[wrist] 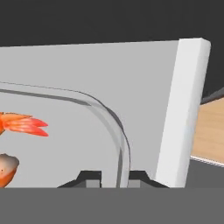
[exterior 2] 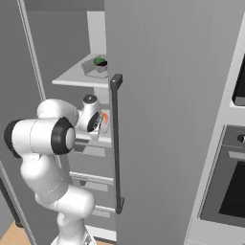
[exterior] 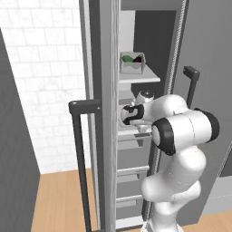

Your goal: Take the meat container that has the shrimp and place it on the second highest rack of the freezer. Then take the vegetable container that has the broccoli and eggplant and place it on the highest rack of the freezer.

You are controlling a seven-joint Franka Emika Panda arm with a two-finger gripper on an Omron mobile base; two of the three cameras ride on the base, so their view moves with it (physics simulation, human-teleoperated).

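Straddling the meat container's (wrist: 65,144) rim (wrist: 121,153), closed jaws; shrimp (wrist: 24,124) inside.

Both base views flank the tall grey open freezer (exterior: 136,149) from the front; hand view sits close over a clear-rimmed grey tray (wrist: 124,148).

White arm (exterior: 181,149) bent at elbow, reaching forward at mid height; pincer (wrist: 111,177) closed, fingertips (wrist: 89,178) nearly together.
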